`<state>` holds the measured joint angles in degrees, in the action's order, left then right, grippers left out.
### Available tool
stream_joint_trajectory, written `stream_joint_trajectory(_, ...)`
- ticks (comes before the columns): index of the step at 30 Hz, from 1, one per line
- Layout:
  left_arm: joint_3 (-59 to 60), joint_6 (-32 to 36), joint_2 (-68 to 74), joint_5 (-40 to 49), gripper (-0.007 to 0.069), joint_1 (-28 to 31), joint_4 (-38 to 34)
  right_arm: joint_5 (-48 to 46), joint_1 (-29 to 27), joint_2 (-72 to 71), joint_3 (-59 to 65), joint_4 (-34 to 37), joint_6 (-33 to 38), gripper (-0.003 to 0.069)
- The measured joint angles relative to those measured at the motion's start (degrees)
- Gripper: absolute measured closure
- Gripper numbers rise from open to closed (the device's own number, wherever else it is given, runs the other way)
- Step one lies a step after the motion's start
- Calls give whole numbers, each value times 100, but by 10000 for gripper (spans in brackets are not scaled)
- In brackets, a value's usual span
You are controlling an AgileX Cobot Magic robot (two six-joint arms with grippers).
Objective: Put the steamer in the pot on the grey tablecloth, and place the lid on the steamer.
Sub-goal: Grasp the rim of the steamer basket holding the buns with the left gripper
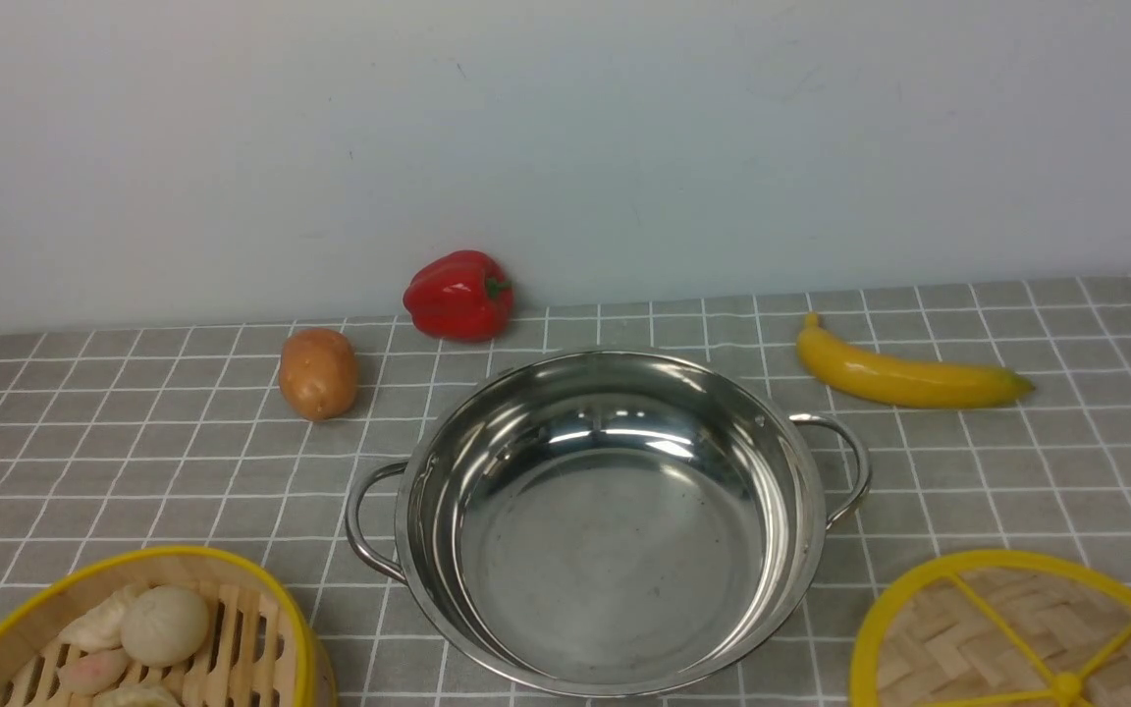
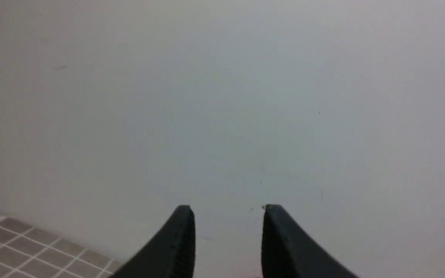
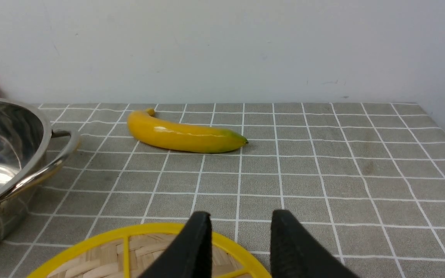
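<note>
The pot (image 1: 615, 550) sits empty in the middle of the grey tablecloth (image 1: 134, 462) on the desk, a loop handle out to either side. The steamer (image 1: 163, 556), with buns and dumplings on its slatted floor, lies left of the pot and nearer to me, with a strip of cloth between it and the pot's left handle. The lid (image 1: 1007, 628) lies flat on the pot's right, also nearer to me. So the split is plain: the steamer is on my left arm's side, the lid on my right's. My left tool (image 2: 228, 210) has its jaws parted a moderate way with nothing between them. Its camera gives me bare wall and one corner of cloth, no steamer, so I judge the basket lies below where that tool is aimed, and the tool must tip down to find the yellow rim. My right tool (image 3: 241, 214) is also parted and empty, held back nearly level on the near side of the lid, away from the banana (image 3: 184, 135), which lies beyond the pot's right handle. The steamer goes first, so the left arm leads. Both pieces are round, with no long axis to line up, just a rim to pinch. Then it's a short carry rightward and away from me into the pot. The fit looks snug, so I'd centre the steamer before lowering it.
</note>
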<state>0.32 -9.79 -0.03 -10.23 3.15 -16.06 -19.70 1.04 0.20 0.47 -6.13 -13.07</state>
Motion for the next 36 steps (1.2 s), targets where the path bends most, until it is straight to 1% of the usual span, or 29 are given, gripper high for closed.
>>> stream_joint_trajectory(1,-32,-109,0,52,382,0,0,0,0,0,0,0,0,416)
stream_joint_trajectory(2,-205,-307,0,342,382,0,34,0,0,0,0,0,0,416)
stream_joint_trajectory(4,-441,-413,-2,756,382,0,126,0,0,0,0,0,0,416)
stream_joint_trajectory(5,-830,-462,-7,1473,382,0,247,0,0,0,0,0,0,416)
stream_joint_trajectory(6,-934,-462,-7,1675,382,0,264,0,0,0,0,0,0,416)
stream_joint_trajectory(7,-1315,-436,11,2400,382,0,371,0,0,0,0,0,0,416)
stream_joint_trajectory(8,-1485,-416,31,2719,382,0,383,0,0,0,0,0,0,416)
stream_joint_trajectory(9,-1829,-318,151,3372,382,0,399,0,0,0,0,0,0,416)
stream_joint_trajectory(11,-2326,-95,378,4365,382,0,405,0,0,0,0,0,0,416)
stream_joint_trajectory(12,-2673,139,587,5135,382,0,399,0,0,0,0,0,0,416)
stream_joint_trajectory(13,-2891,258,750,5658,382,0,386,0,0,0,0,0,0,416)
stream_joint_trajectory(16,-3271,692,1174,6737,382,0,334,0,0,0,0,0,0,416)
stream_joint_trajectory(17,-3378,1030,1366,7125,382,0,291,0,0,0,0,0,0,416)
stream_joint_trajectory(18,-3399,1176,1483,7234,382,0,275,0,0,0,0,0,0,416)
stream_joint_trajectory(19,-3440,1811,1717,7506,382,0,202,0,0,0,0,0,0,416)
stream_joint_trajectory(22,-3446,3327,2323,7922,382,0,-26,0,0,0,0,0,0,416)
stream_joint_trajectory(23,-3446,3398,2428,7930,382,0,-76,0,0,0,0,0,0,416)
stream_joint_trajectory(24,-3446,3930,2676,7937,382,0,-292,0,0,0,0,0,0,416)
stream_joint_trajectory(25,-3446,3974,2712,7936,382,0,-319,0,0,0,0,0,0,416)
stream_joint_trajectory(26,-3456,4233,2973,7906,382,0,-452,0,0,0,0,0,0,416)
stream_joint_trajectory(29,-3466,4456,3540,7790,382,0,-570,0,0,0,0,0,0,416)
stream_joint_trajectory(36,-3484,4493,5138,7433,382,0,-736,2,0,0,0,0,0,416)
